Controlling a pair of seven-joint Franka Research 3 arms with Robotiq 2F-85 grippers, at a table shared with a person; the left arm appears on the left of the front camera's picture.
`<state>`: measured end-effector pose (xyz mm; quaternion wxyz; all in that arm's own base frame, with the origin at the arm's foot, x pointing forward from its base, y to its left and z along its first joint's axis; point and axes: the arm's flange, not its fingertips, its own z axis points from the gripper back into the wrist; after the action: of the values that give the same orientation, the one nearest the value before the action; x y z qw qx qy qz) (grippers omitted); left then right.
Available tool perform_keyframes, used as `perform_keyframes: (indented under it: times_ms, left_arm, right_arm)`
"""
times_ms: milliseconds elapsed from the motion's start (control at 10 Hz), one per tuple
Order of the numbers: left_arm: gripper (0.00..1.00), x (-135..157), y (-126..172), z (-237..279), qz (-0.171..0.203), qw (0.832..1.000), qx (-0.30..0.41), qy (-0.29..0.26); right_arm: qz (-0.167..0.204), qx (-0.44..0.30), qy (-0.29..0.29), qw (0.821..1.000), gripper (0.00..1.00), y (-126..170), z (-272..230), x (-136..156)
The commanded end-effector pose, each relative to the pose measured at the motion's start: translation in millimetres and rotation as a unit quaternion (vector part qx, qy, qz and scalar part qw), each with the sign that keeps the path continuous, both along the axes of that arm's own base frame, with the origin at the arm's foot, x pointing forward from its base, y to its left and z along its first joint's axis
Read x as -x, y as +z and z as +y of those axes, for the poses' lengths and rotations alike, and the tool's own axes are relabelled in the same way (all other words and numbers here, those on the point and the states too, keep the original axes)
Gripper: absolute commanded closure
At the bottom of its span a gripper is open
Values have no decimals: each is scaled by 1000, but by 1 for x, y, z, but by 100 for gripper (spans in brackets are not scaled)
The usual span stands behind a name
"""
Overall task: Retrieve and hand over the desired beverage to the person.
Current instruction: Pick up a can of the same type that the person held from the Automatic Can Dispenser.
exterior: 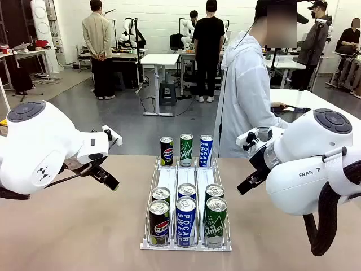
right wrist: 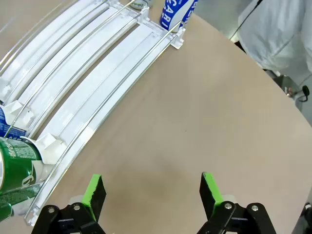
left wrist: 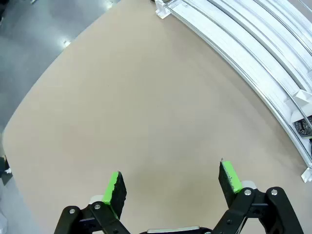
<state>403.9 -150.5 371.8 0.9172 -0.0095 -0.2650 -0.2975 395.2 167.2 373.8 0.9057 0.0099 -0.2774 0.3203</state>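
Observation:
A white three-lane rack stands mid-table with Pepsi, Pocari Sweat and green Chilsung cans at its near end. Three more cans stand at its far end. The person in a white hooded jacket stands at the far edge, right of the rack. My left gripper hovers left of the rack, and its wrist view shows it open over bare tabletop. My right gripper hovers right of the rack, open and empty, with a green can at its left.
The rack's rails curve along the upper right of the left wrist view. The far table edge runs behind the rack. Other people stand by white tables farther back. Bare tabletop lies on both sides of the rack.

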Motion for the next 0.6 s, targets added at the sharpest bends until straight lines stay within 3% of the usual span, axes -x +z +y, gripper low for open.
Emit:
perform_keyframes:
  times_ms: [0, 500]
  left_arm:
    - [0, 0, 0, 0, 0, 1000, 0, 0]
    - [0, 0, 0, 0, 0, 1000, 0, 0]
  right_arm:
    - [0, 0, 0, 1000, 0, 0, 0, 0]
    - [0, 0, 0, 1000, 0, 0, 0, 0]
